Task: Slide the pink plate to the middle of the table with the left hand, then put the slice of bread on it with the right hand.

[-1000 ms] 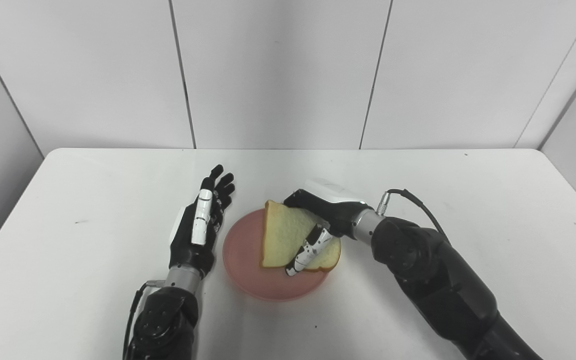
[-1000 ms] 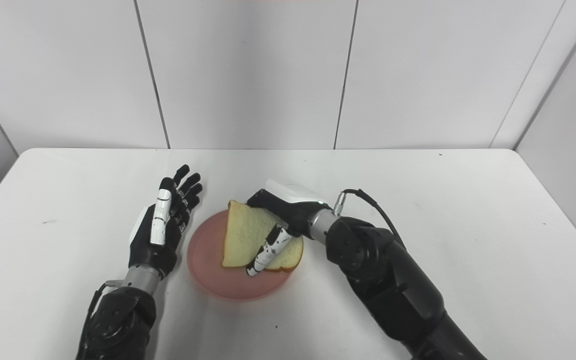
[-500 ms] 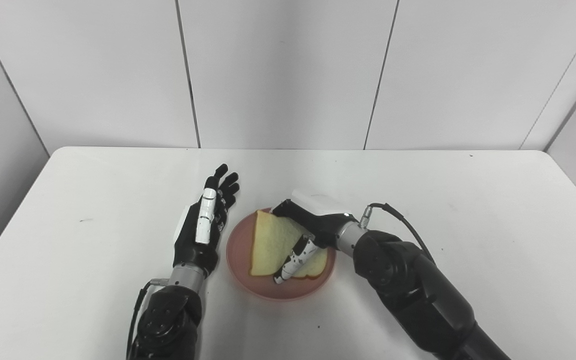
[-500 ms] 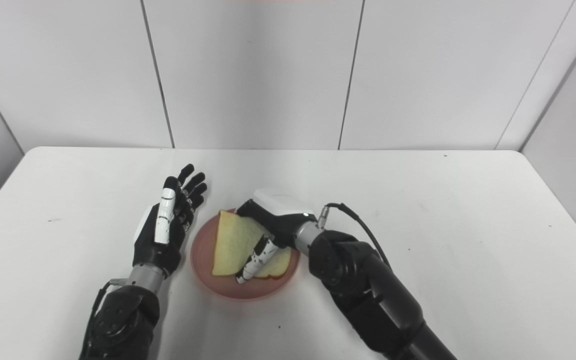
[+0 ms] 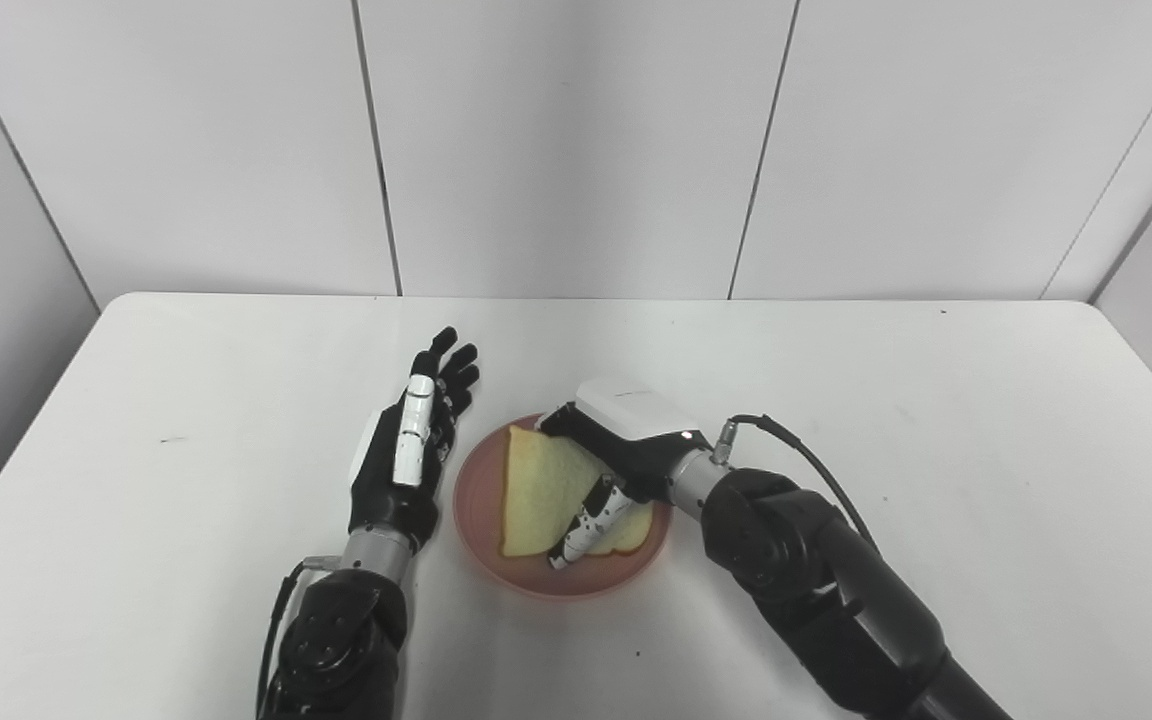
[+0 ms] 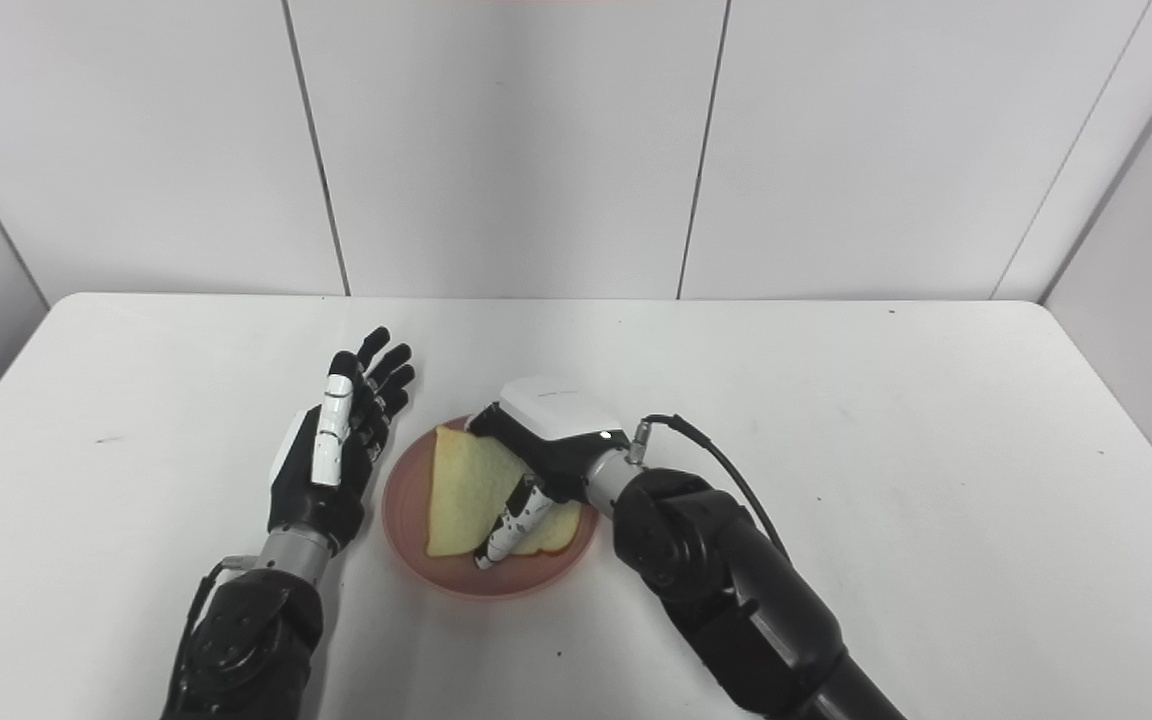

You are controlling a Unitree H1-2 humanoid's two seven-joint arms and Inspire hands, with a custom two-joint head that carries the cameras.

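On the pink plate (image 5: 481, 520), the right hand (image 5: 616, 450) grips the bread slice (image 5: 536, 490).

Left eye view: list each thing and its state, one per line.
Plate: flat on the table, near the middle, bread on it.
Bread: on the plate, thumb across it, right hand gripping it.
Left hand: open, fingers spread, beside the plate's left rim, holding nothing.
Right hand: shut on the bread, over the plate.
Table: white, bearing the plate.
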